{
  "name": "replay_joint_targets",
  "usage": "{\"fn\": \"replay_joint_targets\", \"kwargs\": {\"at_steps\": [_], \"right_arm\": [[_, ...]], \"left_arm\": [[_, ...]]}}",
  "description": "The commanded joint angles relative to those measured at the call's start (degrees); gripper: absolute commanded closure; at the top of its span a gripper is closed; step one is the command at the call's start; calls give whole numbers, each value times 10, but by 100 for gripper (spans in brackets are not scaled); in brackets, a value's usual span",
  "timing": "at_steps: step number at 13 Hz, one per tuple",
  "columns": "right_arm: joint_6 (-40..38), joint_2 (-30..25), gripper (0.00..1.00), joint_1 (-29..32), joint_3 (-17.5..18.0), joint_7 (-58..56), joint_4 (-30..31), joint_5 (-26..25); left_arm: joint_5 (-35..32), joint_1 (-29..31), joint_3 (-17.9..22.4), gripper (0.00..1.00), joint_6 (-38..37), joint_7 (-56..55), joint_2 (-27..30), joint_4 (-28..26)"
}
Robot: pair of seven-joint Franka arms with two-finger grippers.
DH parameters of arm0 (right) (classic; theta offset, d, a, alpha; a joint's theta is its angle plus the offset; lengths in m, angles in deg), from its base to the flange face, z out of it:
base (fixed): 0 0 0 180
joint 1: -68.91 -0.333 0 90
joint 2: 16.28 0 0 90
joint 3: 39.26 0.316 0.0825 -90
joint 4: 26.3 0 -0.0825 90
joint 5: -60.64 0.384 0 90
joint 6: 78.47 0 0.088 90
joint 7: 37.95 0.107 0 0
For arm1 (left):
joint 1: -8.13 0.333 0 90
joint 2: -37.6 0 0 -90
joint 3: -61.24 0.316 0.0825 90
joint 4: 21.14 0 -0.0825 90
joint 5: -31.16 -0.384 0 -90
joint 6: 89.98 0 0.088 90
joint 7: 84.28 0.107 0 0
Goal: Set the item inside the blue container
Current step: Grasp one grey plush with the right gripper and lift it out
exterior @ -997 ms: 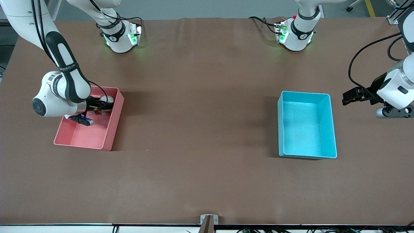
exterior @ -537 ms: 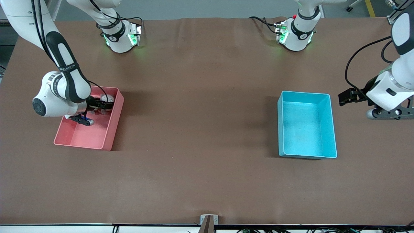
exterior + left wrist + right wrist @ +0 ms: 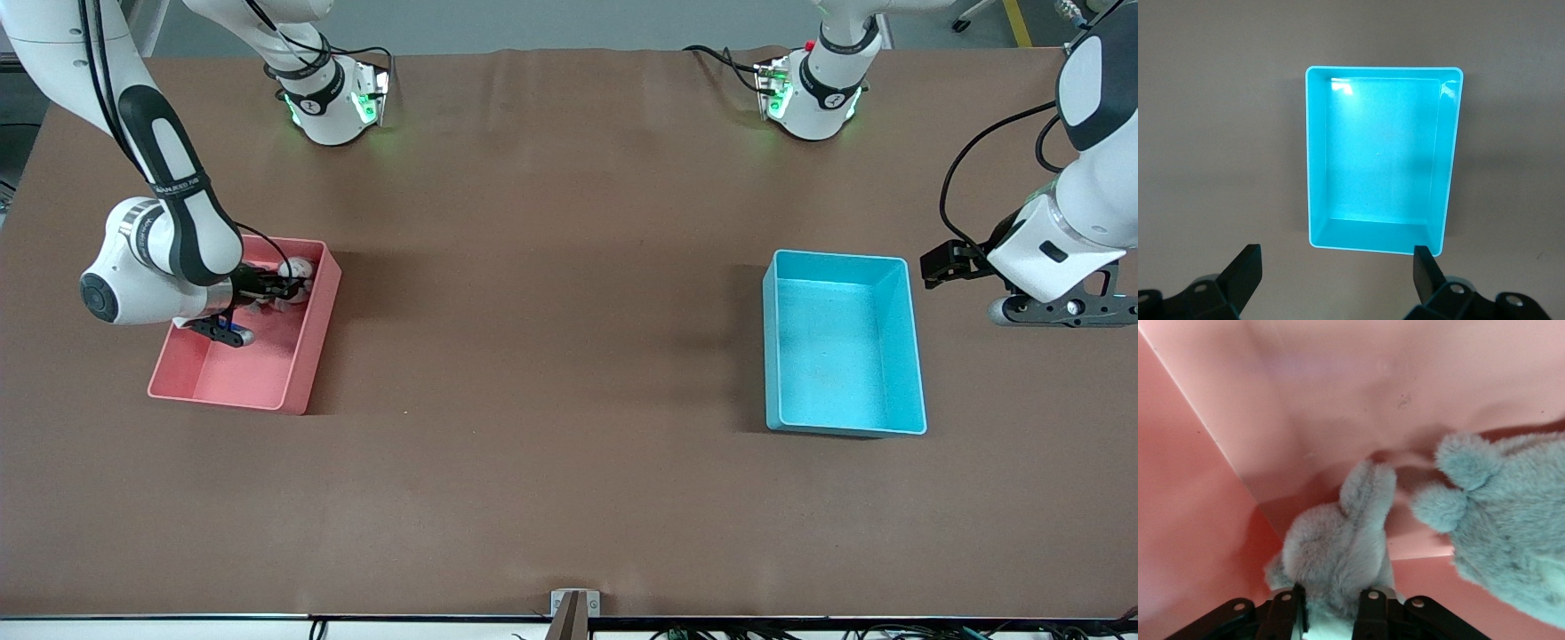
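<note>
Pickup step: right gripper, down in the pink bin, pinches the grey plush toy, which now needs lifting across to the blue container, where the wide-open left gripper waits above.

Grey plush toy cut off at the right wrist view's edge, mostly hidden under the right arm from the front.

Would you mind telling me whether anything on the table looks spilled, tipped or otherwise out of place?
Nothing stands out. The blue container sits upright and empty. The pink bin is also upright, and in it the right pincer is shut on a grey plush toy. The left pincer is open above the table beside the blue container.
</note>
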Motion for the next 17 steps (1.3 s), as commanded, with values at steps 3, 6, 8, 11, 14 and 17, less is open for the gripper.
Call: {"fn": "replay_joint_targets", "kwargs": {"at_steps": [3,6,8,11,14,17], "right_arm": [[-71,3,95,12,0,-11,-60,6],[-189,22,95,19,0,-4,-171,-15],[-267,42,95,19,0,4,-255,-24],[-340,54,95,-2,3,97,-332,-21],[-359,52,95,-70,4,247,-348,36],[-296,53,95,-153,3,387,-348,92]], "left_arm": [[58,14,-2,0,5,8,2,-6],[73,-10,-8,0,2,-36,-2,-7],[72,-50,-12,0,5,-115,-14,-6],[71,-116,-15,0,64,-202,-29,-3],[72,-180,-16,0,100,-241,-71,-4],[74,-224,-16,0,132,-344,-87,-5]]}}
